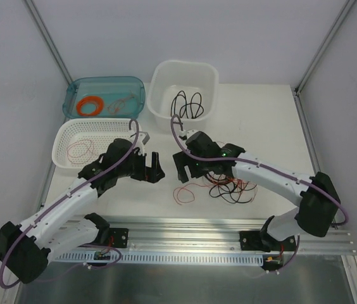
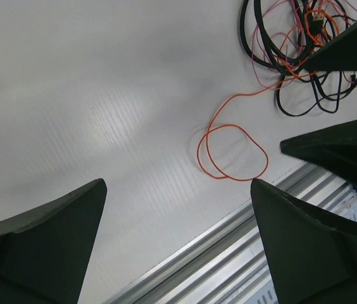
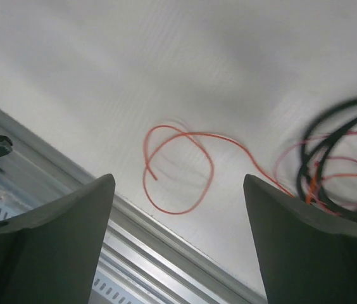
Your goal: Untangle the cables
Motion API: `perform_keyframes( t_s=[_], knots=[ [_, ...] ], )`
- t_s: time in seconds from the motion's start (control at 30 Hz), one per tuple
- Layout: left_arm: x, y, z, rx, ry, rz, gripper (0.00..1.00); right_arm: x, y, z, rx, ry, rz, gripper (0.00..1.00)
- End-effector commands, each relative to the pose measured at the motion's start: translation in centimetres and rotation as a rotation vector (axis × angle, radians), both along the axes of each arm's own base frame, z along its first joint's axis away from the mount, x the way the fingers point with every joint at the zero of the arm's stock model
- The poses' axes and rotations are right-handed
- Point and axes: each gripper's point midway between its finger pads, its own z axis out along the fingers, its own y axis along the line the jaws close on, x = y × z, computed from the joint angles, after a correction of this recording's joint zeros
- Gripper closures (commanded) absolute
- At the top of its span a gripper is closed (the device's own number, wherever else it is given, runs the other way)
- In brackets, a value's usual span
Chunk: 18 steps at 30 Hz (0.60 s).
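On the white table (image 1: 261, 114), one messy bunch of cables (image 1: 232, 185) lies at 4 o'clock from the right gripper (image 1: 181, 172), and one orange loop (image 1: 185, 194) at 6 o'clock. It and the left gripper (image 1: 154, 171) both have fingers spread wide, holding nothing.

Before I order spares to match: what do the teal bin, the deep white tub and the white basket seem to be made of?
Teal bin: translucent glossy plastic, likely; light passes through its walls. Deep white tub: smooth, slightly milky plastic, with rounded moulded corners. White basket: matte-looking plastic, probably; walls perforated in a fine regular grid.
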Motion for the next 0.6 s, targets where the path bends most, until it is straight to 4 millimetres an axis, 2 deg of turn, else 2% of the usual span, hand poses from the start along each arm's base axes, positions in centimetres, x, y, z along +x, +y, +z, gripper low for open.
perform_keyframes(
  t_s=[0.0, 0.07, 0.1, 0.13, 0.17, 0.2, 0.23, 0.27, 0.3, 0.33, 0.37, 0.4, 0.43, 0.47, 0.5, 0.53, 0.57],
  knots=[
    [0.4, -2.2, 1.3, -0.025, 0.028, -0.049, 0.01, 3.2, -5.1, 5.0, -0.084, -0.206, -0.157, 0.1],
    [0.4, -3.9, 2.1, -0.016, 0.018, -0.094, 0.01, 3.7, -8.0, 5.7, -0.093, -0.22, -0.27, 0.09],
    [0.7, -4.5, 1.3, 0.016, 0.033, -0.101, 0.01, 4.6, -10.6, 5.8, -0.126, -0.234, -0.363, 0.07],
    [0.2, -5.6, 1.3, 0.027, 0.036, -0.13, 0.01, 4.5, -12.2, 5.1, -0.149, -0.224, -0.416, 0.06],
    [0.6, -6.6, 2.2, 0.024, 0.022, -0.137, 0.01, 4.6, -13.5, 5.0, -0.156, -0.221, -0.466, 0.05],
    [1.0, -7.3, 1.4, 0.046, 0.047, -0.116, 0.01, 4.9, -15.8, 5.7, -0.136, -0.228, -0.566, 0.04],
    [1.1, -8.1, 1.4, 0.05, 0.055, -0.11, 0.01, 4.6, -17.1, 4.7, -0.153, -0.21, -0.604, 0.03],
    [1.0, -9.6, 2.3, 0.036, 0.049, -0.126, 0.01, 4.5, -18.1, 4.6, -0.144, -0.208, -0.644, 0.02],
    [1.2, -10.7, 1.3, 0.042, 0.099, -0.1, 0.01, 4.5, -19.8, 4.8, -0.127, -0.209, -0.719, 0.0],
    [1.3, -11.5, 1.1, 0.043, 0.116, -0.085, 0.01, 4.4, -20.8, 4.7, -0.124, -0.211, -0.756, 0.01],
    [1.2, -13.1, 2.1, 0.005, 0.135, -0.074, 0.01, 3.9, -21.8, 3.9, -0.141, -0.201, -0.787, 0.0],
    [1.3, -14.2, 0.7, 0.027, 0.171, -0.072, 0.01, 3.8, -23.0, 3.6, -0.146, -0.193, -0.834, 0.0],
    [1.6, -15.0, 0.7, 0.029, 0.171, -0.058, 0.01, 3.6, -23.6, 3.8, -0.133, -0.205, -0.861, 0.03],
    [2.1, -16.4, 1.8, 0.007, 0.159, -0.048, 0.02, 3.4, -24.2, 3.6, -0.135, -0.204, -0.883, 0.03],
    [1.5, -17.9, 0.4, 0.035, 0.182, -0.073, 0.02, 3.1, -25.0, 2.9, -0.139, -0.193, -0.92, 0.03],
    [1.8, -18.8, 0.3, 0.041, 0.174, -0.063, 0.02, 2.9, -25.3, 2.6, -0.135, -0.189, -0.939, 0.03],
    [2.4, -20.1, 1.3, 0.016, 0.163, -0.045, 0.03, 2.7, -25.7, 2.6, -0.121, -0.191, -0.958, 0.03]
  ],
)
